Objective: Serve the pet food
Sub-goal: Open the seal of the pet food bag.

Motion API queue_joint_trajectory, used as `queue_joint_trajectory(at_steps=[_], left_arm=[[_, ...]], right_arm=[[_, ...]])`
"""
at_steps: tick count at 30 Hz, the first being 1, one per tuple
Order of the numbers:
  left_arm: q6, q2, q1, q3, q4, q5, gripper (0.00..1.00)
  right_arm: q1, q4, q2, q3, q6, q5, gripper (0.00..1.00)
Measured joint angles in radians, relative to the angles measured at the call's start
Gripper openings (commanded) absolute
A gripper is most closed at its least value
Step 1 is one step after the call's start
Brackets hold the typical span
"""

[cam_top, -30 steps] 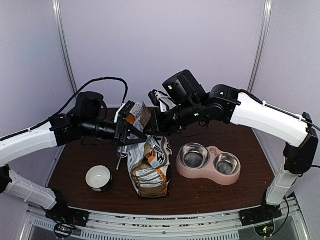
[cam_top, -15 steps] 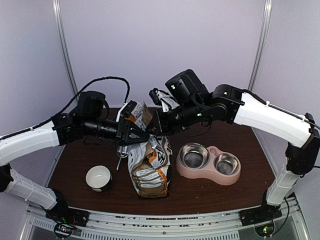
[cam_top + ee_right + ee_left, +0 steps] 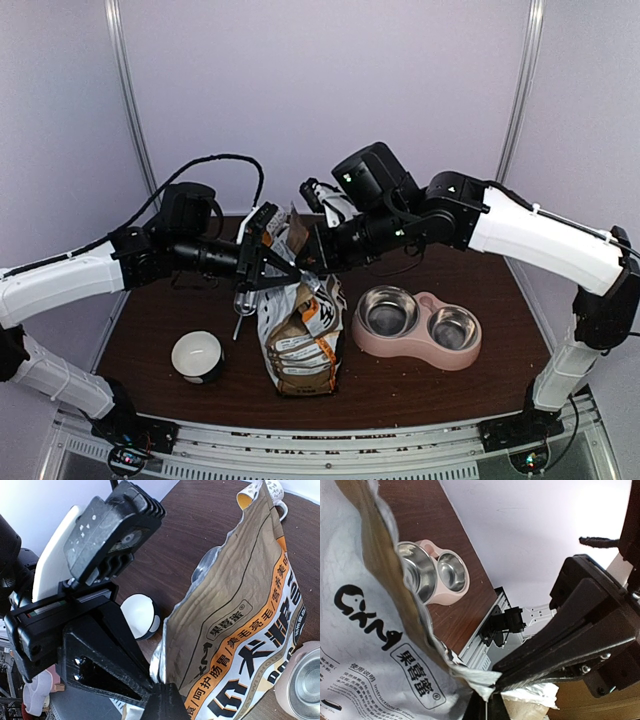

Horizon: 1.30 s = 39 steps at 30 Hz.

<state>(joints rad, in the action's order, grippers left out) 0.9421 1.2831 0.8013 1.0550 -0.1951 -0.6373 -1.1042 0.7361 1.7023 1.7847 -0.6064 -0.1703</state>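
We see the left gripper (image 3: 281, 271) pinched shut on the top edge of the bag (image 3: 300, 340), its jaws closed on the silvery lip in the left wrist view. The right gripper (image 3: 311, 262) clamps the same mouth from the opposite side, just beside the left one. The bag stands crumpled below both grippers on the table (image 3: 150, 320). The pet food is hidden from us, so we cannot tell where it lies. The pink double bowl (image 3: 402, 352) sits below and right of the right gripper. The white cup (image 3: 197, 356) sits below the left gripper.
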Motion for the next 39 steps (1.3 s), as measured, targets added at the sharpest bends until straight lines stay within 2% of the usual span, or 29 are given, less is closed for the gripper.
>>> queue_joint_trajectory(at_steps=[6,18,32,39], left_arm=[[0.005,0.000,0.001,0.000,0.003,0.008,0.00],[0.016,-0.029,0.019,0.000,-0.017,0.089,0.00],[0.013,-0.064,0.019,0.000,-0.040,0.139,0.00],[0.003,-0.093,-0.012,0.000,0.005,0.236,0.00]], right_arm=[[-0.008,-0.008,-0.009,-0.011,0.017,0.029,0.00],[-0.080,0.076,0.023,0.060,0.069,0.280,0.00],[-0.085,0.142,0.072,0.137,0.052,0.325,0.00],[-0.083,0.169,0.072,0.142,0.031,0.322,0.00]])
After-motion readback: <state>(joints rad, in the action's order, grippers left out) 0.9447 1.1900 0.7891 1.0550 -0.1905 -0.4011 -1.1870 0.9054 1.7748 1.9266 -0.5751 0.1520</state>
